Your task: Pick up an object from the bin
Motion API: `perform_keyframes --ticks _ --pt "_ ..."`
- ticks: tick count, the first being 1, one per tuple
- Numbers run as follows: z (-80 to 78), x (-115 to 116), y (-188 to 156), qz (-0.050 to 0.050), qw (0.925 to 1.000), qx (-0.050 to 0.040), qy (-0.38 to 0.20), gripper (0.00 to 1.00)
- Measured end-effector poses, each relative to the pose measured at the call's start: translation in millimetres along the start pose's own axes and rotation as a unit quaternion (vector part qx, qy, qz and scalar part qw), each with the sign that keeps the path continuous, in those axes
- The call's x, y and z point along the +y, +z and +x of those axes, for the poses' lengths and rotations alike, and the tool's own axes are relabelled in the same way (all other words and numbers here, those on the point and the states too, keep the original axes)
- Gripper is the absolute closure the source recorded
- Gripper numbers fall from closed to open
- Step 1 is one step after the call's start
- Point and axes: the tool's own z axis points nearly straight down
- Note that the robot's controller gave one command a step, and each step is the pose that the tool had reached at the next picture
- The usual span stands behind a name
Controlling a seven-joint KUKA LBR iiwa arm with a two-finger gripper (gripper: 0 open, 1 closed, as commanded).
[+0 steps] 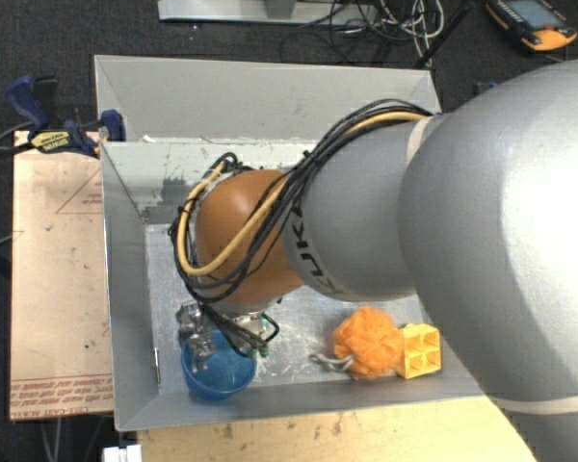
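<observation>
Camera view. The grey metal bin [125,287] lies open to the camera. The arm [385,219] enters from 3 o'clock and covers most of the bin floor. An orange cover [236,234] sits at its wrist, with black and yellow cables [186,248] looped around it.

The gripper [207,340] points down into the bin's 7 o'clock corner. It is directly above a round, translucent blue object [222,375], and its tip overlaps that object's upper edge. Whether the gripper is spread or closed cannot be determined, because the wrist and cables hide it. Contact with the blue object cannot be confirmed.

A fuzzy orange puff [366,343] lies on the bin floor at 5 o'clock, well apart from the gripper. A yellow block [421,349] with square recesses touches the puff on its 3 o'clock side.
</observation>
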Motion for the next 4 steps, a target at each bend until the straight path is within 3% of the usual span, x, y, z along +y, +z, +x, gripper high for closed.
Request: perform_keyframes --ticks 1,2,3,4 --pt "4.4 -6 -31 -0.001 1.0 -0.0053 -0.003 1.0" --pt "11.7 -8 -13 -0.001 1.0 0.0007 -0.006 0.0" --pt "10.7 -9 -14 -0.001 1.0 -0.0015 -0.005 1.0" --pt "11.1 -9 -14 -0.001 1.0 -0.0006 -0.005 0.0"
